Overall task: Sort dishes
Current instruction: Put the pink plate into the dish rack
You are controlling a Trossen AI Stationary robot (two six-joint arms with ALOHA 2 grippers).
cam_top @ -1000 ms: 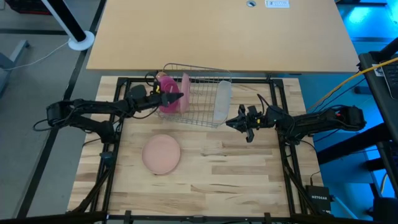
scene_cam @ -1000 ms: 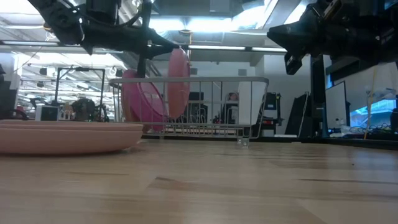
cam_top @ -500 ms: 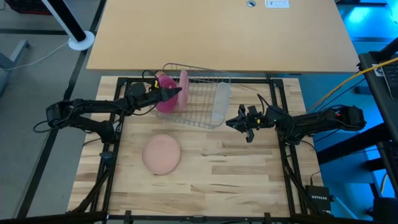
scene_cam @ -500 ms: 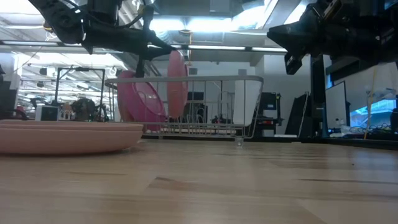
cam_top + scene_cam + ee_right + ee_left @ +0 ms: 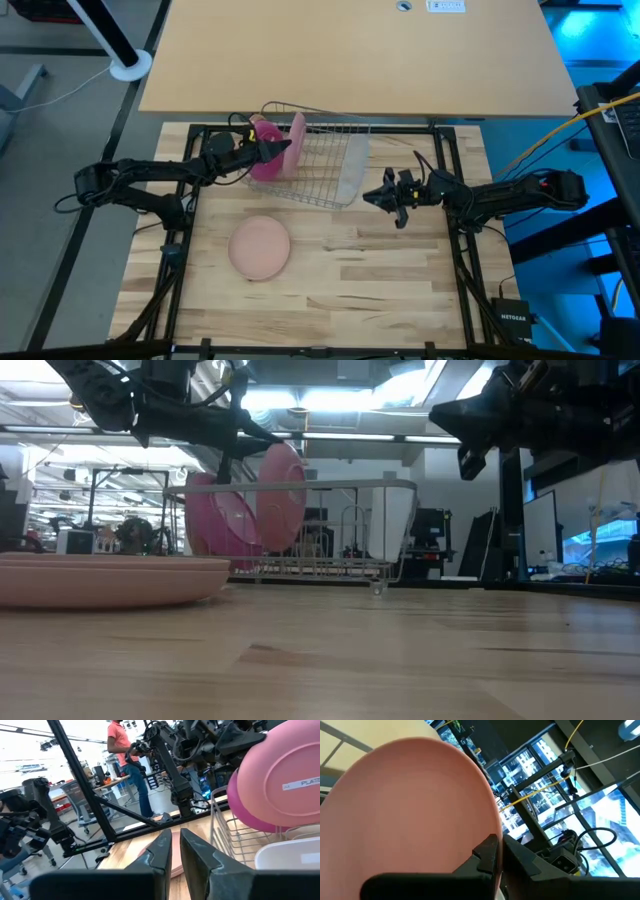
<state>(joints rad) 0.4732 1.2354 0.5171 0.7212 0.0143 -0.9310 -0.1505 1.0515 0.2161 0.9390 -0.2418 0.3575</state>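
Your left gripper (image 5: 283, 147) had its dark fingers clamped on the rim of the smooth pale pink round plastic plate (image 5: 297, 143), held on edge and tilted over the thin-wired metal rack (image 5: 325, 165) at the table's 12 o'clock. In the low view that plate (image 5: 281, 497) leaned above the rack's top rail (image 5: 340, 486), its lower rim inside the basket. Just behind it at 9 o'clock, the glossy bright magenta round plate (image 5: 266, 155) stood on edge in the rack, close against the pale one. A translucent tray stood on edge at the rack's 3 o'clock end.

The matte tan-orange round plate (image 5: 260, 247) lay flat on the pale planked wooden table (image 5: 380, 280) toward 7 o'clock, well apart from the rack, with bare boards around it.

Your right gripper (image 5: 377, 196) hovered off the rack's 4 o'clock corner, holding nothing, fingers drawn to a thin gap (image 5: 171, 851).
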